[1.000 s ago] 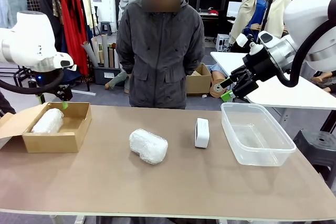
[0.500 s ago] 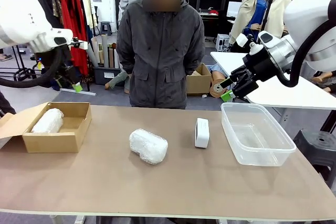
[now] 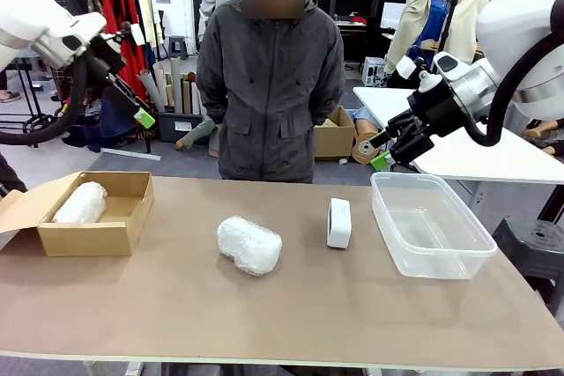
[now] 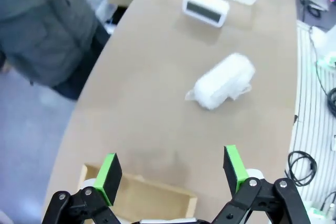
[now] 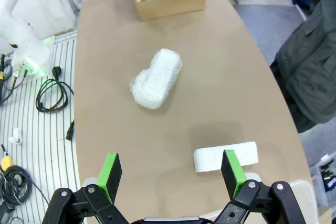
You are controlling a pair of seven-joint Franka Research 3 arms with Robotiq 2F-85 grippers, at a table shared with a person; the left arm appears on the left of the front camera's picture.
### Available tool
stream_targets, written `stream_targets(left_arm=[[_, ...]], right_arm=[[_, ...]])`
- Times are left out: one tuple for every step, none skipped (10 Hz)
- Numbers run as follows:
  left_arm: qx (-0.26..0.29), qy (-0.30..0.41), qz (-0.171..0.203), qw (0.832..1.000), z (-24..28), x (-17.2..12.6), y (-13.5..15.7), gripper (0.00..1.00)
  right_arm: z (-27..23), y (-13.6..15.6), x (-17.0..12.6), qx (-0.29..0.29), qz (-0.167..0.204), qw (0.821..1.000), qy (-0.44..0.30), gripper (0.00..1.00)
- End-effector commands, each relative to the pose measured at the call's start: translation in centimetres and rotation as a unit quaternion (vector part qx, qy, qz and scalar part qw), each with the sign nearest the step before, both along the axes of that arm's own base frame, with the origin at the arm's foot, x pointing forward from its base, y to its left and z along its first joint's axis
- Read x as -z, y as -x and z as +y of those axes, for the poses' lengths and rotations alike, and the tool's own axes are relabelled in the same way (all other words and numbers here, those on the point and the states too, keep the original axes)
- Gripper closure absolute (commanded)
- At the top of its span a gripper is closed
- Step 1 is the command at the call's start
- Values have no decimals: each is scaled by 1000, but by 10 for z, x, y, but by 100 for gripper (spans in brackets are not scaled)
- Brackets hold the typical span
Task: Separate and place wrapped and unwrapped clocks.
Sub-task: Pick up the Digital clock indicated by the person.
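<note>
The left claw hangs high in the air with its green pads wide apart and nothing between them. It is far to the left of the bare clock as the front view shows it, and well above it. In its own wrist view, the bare clock sits far off near the top edge.

The right claw is also spread open and empty. It is raised well above the bare clock and a little to its right. In the right wrist view, the bare clock lies just past one green pad.

The bare clock stands on its edge on the tabletop, touching nothing. A wrapped clock lies near it on the left, slightly closer to the robot. A clear plastic tub sits just beside the bare clock on the right. A cardboard box is well apart from the bare clock on the left, its flap open. A second wrapped clock lies inside the box. A person in a grey jacket stands beyond the bare clock at the far side of the tabletop.
</note>
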State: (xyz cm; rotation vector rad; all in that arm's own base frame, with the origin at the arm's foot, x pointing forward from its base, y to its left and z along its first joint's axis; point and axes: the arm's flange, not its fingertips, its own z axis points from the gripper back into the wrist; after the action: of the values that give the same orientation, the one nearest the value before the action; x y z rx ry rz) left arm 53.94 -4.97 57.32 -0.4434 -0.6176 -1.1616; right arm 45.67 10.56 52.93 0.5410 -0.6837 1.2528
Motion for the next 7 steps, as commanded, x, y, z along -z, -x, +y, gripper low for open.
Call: stream_targets(left_arm=[[79, 55, -17, 995, 12, -7, -6, 0], [107, 62, -22, 992, 11, -10, -5, 0], [117, 53, -34, 991, 12, -13, -6, 0], [135, 57, -51, 988, 15, -15, -2, 0], [152, 62, -72, 984, 16, -14, 2, 0], [161, 64, -68, 983, 23, -14, 1, 0], [149, 77, -66, 984, 26, -11, 2, 0]], right_arm=[[0, -1, -2, -4, -2, 1000, -2, 0], [0, -1, -2, -4, -2, 1000, -2, 0], [0, -1, -2, -4, -2, 1000, -2, 0], [0, -1, -2, -4, -2, 1000, -2, 0], [0, -1, -2, -4, -2, 1000, -2, 0], [0, -1, -2, -4, -2, 1000, -2, 0], [0, -1, -2, -4, -2, 1000, -2, 0]])
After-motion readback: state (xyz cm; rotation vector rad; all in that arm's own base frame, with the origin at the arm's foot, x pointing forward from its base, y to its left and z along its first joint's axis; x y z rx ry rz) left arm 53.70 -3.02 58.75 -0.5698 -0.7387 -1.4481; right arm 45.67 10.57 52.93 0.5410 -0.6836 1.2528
